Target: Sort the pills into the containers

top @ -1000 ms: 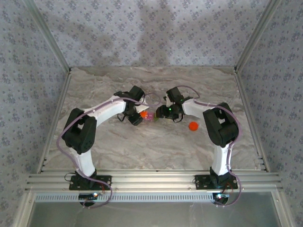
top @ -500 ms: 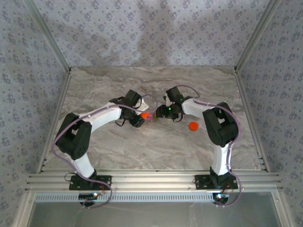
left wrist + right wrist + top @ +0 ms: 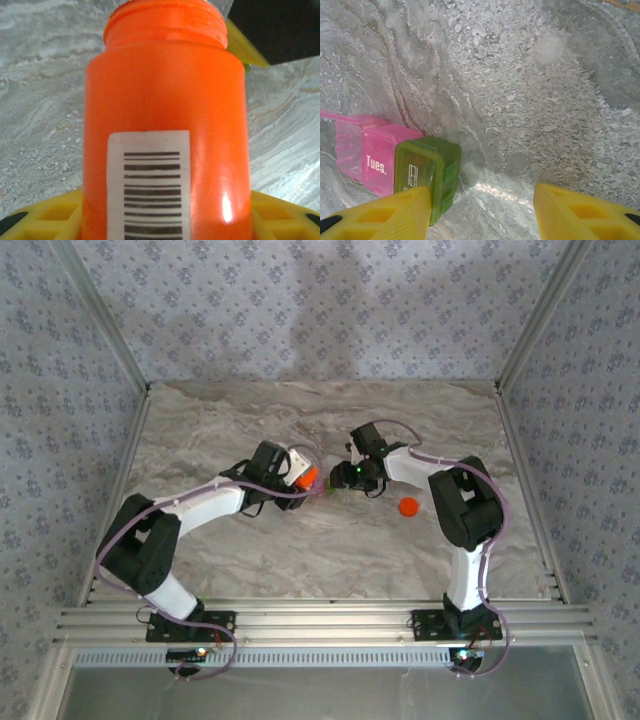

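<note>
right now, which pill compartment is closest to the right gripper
The green compartment, right beside a yellow finger; the pink "Tues." one lies beyond it.

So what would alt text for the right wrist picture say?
A tiny pink plastic box marked "Tues." and a green box joined to it, lid shut, sit on a grey marbled table. The right gripper holds its yellow fingers apart at the bottom edge, one just before the green box.
</note>
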Motion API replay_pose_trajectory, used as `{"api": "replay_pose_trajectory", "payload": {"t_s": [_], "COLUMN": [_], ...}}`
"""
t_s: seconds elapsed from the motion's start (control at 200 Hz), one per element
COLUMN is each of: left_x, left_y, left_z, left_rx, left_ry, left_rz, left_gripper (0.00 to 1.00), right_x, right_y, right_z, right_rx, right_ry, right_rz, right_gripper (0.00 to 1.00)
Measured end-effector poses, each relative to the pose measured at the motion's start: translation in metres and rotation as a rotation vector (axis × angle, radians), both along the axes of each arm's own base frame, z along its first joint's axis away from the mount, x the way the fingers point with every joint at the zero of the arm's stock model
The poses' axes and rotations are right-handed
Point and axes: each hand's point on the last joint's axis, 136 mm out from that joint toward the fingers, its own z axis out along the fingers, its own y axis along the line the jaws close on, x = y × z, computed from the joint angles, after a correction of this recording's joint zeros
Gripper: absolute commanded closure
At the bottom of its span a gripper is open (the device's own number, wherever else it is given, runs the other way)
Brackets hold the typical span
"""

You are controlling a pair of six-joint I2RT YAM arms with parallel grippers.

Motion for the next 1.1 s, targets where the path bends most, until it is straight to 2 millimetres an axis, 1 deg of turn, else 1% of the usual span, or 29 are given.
{"api": "replay_pose_trajectory", "payload": {"t_s": [0.195, 0.4, 0.545, 0.645, 0.72, 0.78, 0.899, 1.009, 1.099], "left_x": [0.004, 0.013, 0.016, 0.019, 0.021, 0.022, 0.022, 0.021, 0.02], "left_y": [-0.003, -0.009, -0.012, -0.014, -0.016, -0.018, -0.025, -0.031, -0.034], "left_z": [0.023, 0.047, 0.07, 0.093, 0.111, 0.123, 0.14, 0.159, 0.177], "left_rx": [-0.12, -0.223, -0.289, -0.342, -0.383, -0.41, -0.458, -0.511, -0.558], "left_ry": [-0.122, -0.217, -0.284, -0.345, -0.395, -0.428, -0.479, -0.539, -0.592], "left_rz": [0.025, 0.049, 0.057, 0.058, 0.056, 0.05, 0.028, 0.009, -0.008], "left_gripper": [1.0, 1.0, 1.0, 1.0, 1.0, 1.0, 1.0, 1.0, 1.0], "right_x": [0.002, 0.007, 0.008, 0.009, 0.011, 0.013, 0.018, 0.015, 0.006], "right_y": [-0.002, -0.001, -0.001, -0.006, -0.014, -0.025, -0.054, -0.081, -0.102], "right_z": [0.002, 0.012, 0.025, 0.041, 0.056, 0.066, 0.083, 0.091, 0.094], "right_rx": [-0.015, -0.016, -0.017, -0.017, -0.016, -0.023, -0.051, -0.091, -0.137], "right_ry": [-0.001, -0.013, -0.022, -0.042, -0.062, -0.077, -0.1, -0.11, -0.101], "right_rz": [-0.007, -0.01, -0.014, -0.021, -0.036, -0.055, -0.112, -0.159, -0.188], "right_gripper": [0.42, 0.41, 0.4, 0.38, 0.36, 0.34, 0.31, 0.29, 0.26]}}
